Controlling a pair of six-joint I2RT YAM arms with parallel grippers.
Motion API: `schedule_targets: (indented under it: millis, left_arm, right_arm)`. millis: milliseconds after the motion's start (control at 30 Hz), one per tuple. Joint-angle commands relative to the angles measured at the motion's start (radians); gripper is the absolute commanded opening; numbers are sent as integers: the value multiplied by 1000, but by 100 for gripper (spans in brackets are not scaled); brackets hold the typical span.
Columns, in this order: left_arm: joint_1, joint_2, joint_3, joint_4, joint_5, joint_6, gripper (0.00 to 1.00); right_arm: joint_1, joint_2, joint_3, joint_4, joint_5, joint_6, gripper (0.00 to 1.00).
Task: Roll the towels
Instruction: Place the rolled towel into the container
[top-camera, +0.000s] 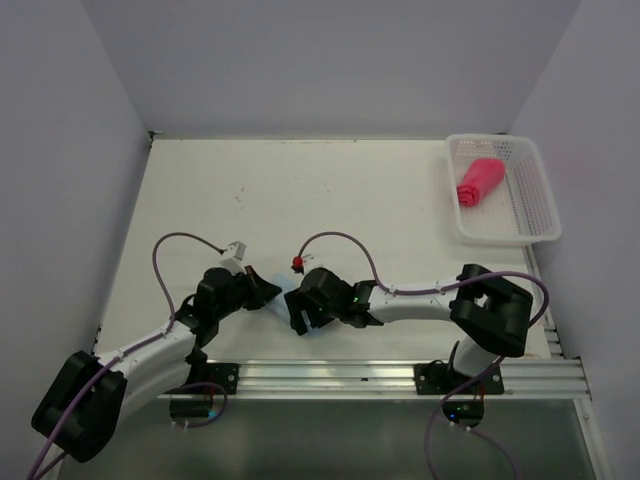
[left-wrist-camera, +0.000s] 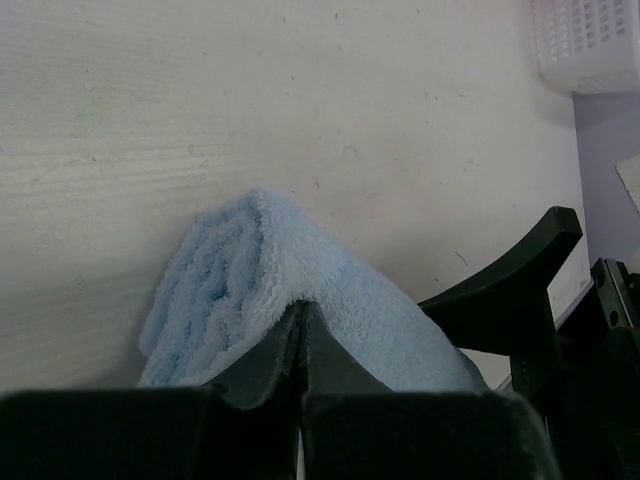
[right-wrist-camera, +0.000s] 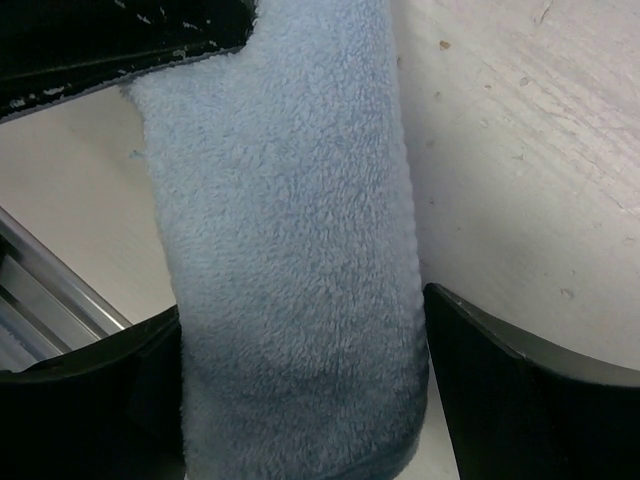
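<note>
Basically one roll done, one in hand. Light blue towel (right-wrist-camera: 290, 250) sits at 6 o'clock on the desk (top-camera: 300, 190), near the front edge, between the two arms. It's already a thick roll; the wrist views show layered terry at its end.

Left fingers (left-wrist-camera: 303, 338) are closed tight with their tips at the roll's near edge. Can't tell if a layer is actually pinched between them or if they're just pressing on it. My read is they're there to pin the roll so it doesn't spring open.

Right fingers (top-camera: 298, 320) are spread wide, one on each side of the roll and straddling it across its width. One looks to be touching the terry, the other just beside it. Looks like a setup to close on the whole bundle, since a narrow opening wouldn't clear it.

Red-pink towel (top-camera: 478, 182) is rolled and lying in the white mesh basket (top-camera: 505, 240) at 2 o'clock, well apart from the arms. Judging by that, the basket is the drop-off for the blue one too.

Risk: terry is springy, so the loose end could unroll if the left lets go first.
</note>
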Motion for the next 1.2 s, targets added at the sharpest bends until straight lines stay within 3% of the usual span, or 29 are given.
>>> schedule_targets:
  millis: [0,200,367,633,800,867,1033,1167]
  left_arm:
    - [-2,10,-37,-66,-58,30,0]
    - [-1,7,-30,-75,-78,25,0]
    - [-1,5,-11,-95,-87,23,0]
    - [25,8,108,-194,-106,52,0]
    - [198,59,311,-285,-6,131,0]
    - [270,81,435,-334,17,167,0]
    - [303,145,700,-474,19,241,0]
    - [304,180,785,-512,-4,286,0]
  right_arm:
    - [46,23,18,-19,90,-33,81]
    - [144,70,67,-104,259,-47,74]
    - [178,93,83,-150,339,-13,42]
    - [186,60,124,-279,510,-32,20]
    - [186,30,137,-345,600,-64,3]
    - [184,21,147,-359,651,-90,0]
    - [115,-32,158,-376,682,-159,0]
    - [16,-98,152,-359,667,-226,0]
